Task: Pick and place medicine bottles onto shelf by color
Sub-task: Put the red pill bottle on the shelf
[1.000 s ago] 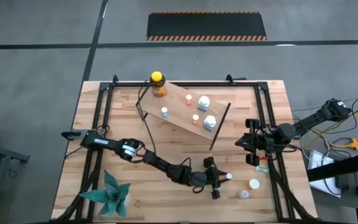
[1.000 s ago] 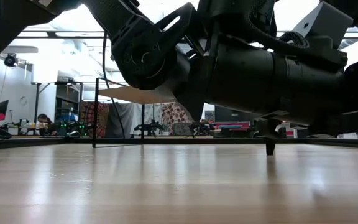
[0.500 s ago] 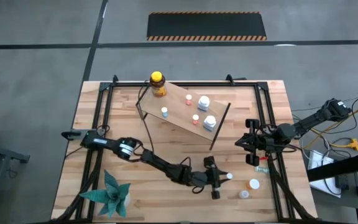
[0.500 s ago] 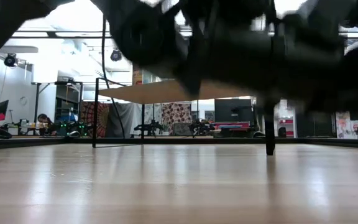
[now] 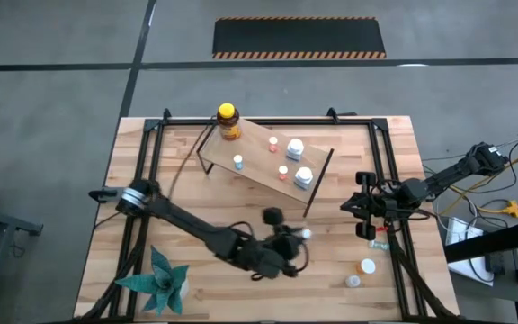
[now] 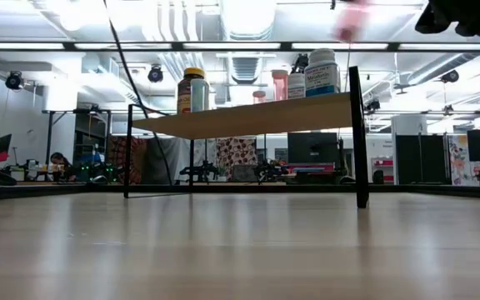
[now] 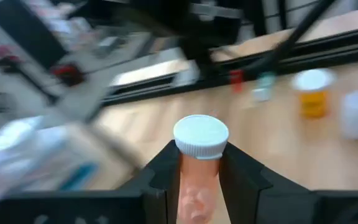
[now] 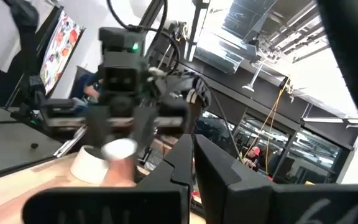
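Bottle [image 7: 200, 163] with a white cap sits pinched between the fingers [image 7: 240, 178] of the left gripper [image 5: 288, 241] — cap end pointing out past the fingertips — lifted above the tabletop [image 5: 187, 202] toward its near edge, just short of the shelf [image 5: 263, 153]. The shelf carries an amber bottle [image 5: 228, 121] at one end and several small bottles. Near the table's right edge the right gripper [image 5: 364, 216] hangs with its fingers [image 8: 185, 163] closed together, holding nothing, and two small bottles [image 5: 361, 273] stand loose by the near right corner.

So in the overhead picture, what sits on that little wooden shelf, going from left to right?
Amber bottle with yellow cap → tiny blue bottle with white cap → pink bottle with white cap → pink-orange bottle with white cap → two bigger white-capped bottles at the right end, one behind the other.
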{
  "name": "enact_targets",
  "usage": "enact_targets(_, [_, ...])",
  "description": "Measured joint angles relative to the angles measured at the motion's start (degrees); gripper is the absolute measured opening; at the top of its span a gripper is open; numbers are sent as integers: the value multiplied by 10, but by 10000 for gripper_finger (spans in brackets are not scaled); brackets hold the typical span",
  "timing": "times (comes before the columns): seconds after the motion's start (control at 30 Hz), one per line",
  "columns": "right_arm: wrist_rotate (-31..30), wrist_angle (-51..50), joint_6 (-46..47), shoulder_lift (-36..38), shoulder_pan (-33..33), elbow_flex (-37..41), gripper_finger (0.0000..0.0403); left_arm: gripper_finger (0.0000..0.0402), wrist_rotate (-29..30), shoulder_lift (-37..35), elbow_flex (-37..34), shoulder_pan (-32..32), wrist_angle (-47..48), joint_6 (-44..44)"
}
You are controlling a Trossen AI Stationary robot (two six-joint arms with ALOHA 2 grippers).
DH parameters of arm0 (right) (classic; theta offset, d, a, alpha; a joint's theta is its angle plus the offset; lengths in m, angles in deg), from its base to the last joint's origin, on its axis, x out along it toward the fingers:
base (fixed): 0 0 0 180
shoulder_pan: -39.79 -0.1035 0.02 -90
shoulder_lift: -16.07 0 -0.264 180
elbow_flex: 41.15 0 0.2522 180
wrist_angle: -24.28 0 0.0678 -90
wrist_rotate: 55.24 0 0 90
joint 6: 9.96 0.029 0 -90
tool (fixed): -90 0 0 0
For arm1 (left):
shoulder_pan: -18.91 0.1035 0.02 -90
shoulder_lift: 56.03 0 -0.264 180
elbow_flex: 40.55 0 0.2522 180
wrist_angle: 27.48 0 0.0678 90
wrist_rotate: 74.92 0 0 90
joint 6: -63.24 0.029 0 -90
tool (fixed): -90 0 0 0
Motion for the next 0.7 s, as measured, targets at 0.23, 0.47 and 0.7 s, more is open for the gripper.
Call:
enact_targets(0.23, [0,0,-2,0,0,0,9,73,177,-142,-129,-2,22,-8])
enact_targets(0.47, [0,0,-2,0,0,0,9,73,313,-302,-300,45,22,-85])
enact_targets(0.7, [0,-1,-2,0,0,0,9,73,297,-431,-471,161,-23,-203])
